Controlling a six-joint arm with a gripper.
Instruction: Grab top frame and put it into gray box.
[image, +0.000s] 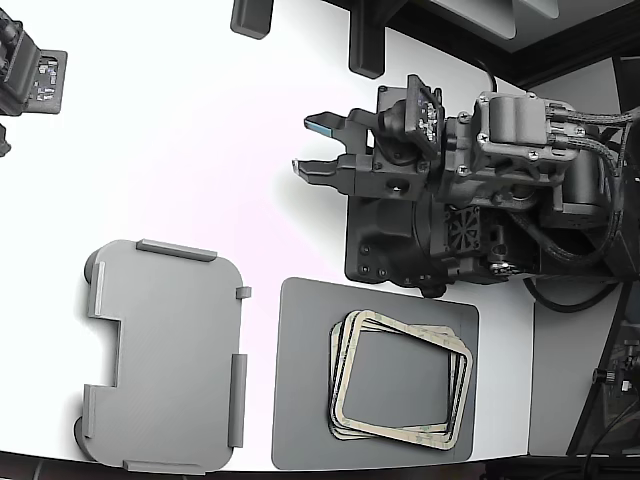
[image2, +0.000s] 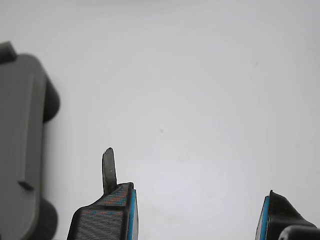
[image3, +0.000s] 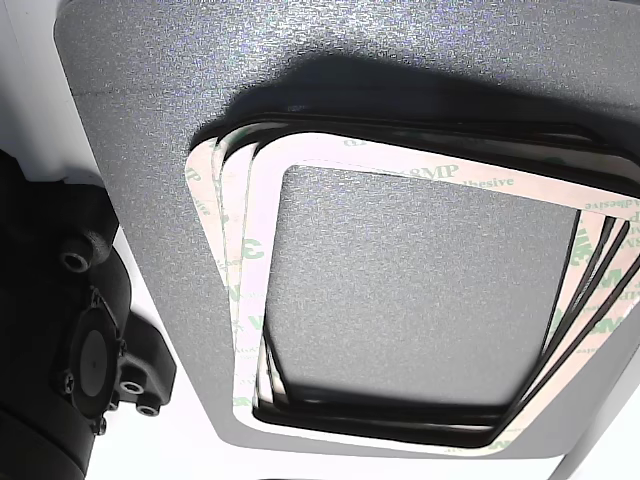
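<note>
You have everything left to do: the jaws of the gripper (image: 312, 146) are spread and empty over bare bench (image: 180, 120). The top frame (image: 402, 377) sits on its stack at five o'clock; the gray box (image: 165, 355) waits empty at seven.

Top frame (image3: 400, 160) carries repeated green "3M" logos and the word "Adhesive"; part of another marking, "8MP", is also legible.

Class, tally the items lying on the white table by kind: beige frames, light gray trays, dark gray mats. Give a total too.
Beige frames: about 3, stacked and fanned; the exact number is hard to tell
Light gray tray: 1
Dark gray mat: 1
Total: about 5
</note>
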